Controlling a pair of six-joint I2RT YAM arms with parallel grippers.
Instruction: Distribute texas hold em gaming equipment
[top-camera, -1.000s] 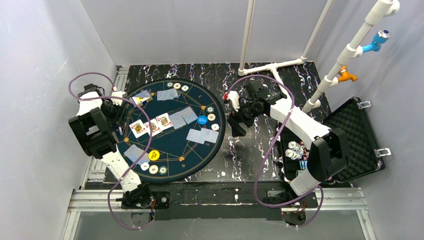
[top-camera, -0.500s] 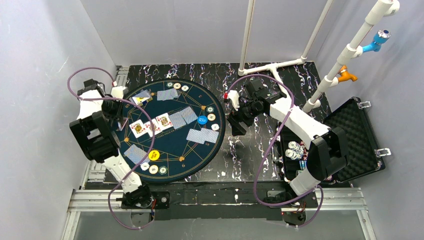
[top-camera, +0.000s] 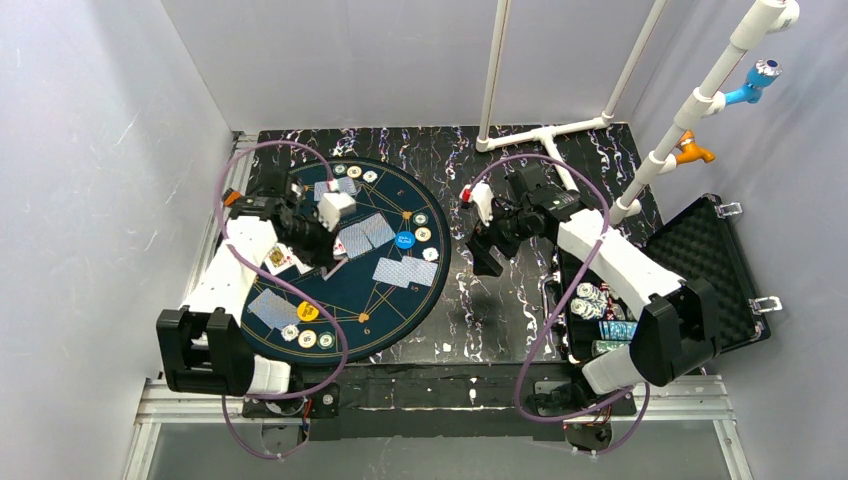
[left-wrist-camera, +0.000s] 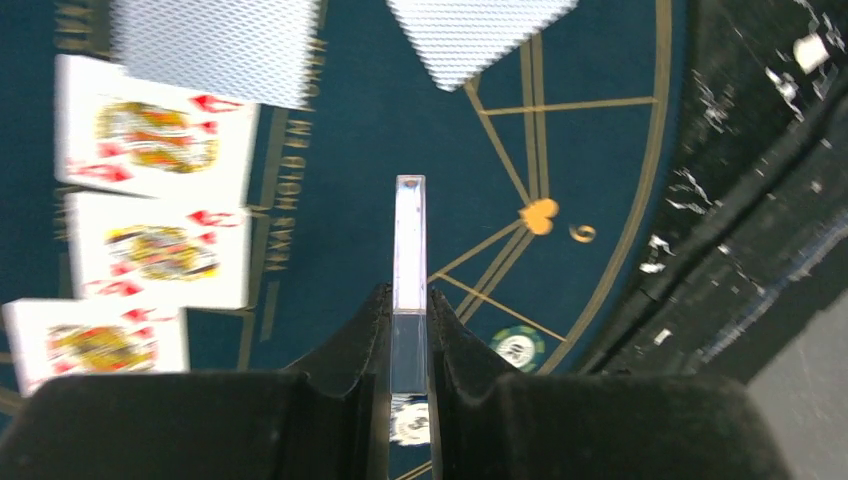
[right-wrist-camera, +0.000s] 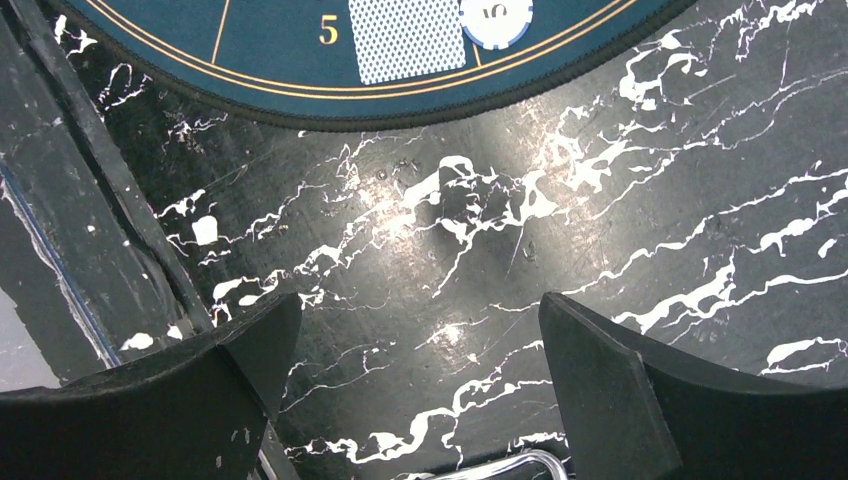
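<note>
A black tabletop (top-camera: 500, 300) veined with white like marble sat inside plain pale-grey walls (top-camera: 100, 150), with white pipes (top-camera: 560, 127) rising at the back. On its left lay a round dark-blue mat (top-camera: 390, 300) with gold lines. It carried face-down cards (top-camera: 404, 271) with pale-blue patterned backs, face-up court cards (left-wrist-camera: 160, 135), striped chips (top-camera: 422, 234), a blue disc (top-camera: 405, 241) and a yellow disc (top-camera: 308, 311). At the right, an open black case (top-camera: 720, 270) lined with dimpled foam held more chips (top-camera: 590, 300). The left gripper (left-wrist-camera: 409, 300), above the mat, pinched a thin flat piece (left-wrist-camera: 409, 230) seen edge-on; whether it was a card I could not tell. The right gripper (right-wrist-camera: 418, 305) hung spread wide and empty over bare tabletop beside the mat.
</note>
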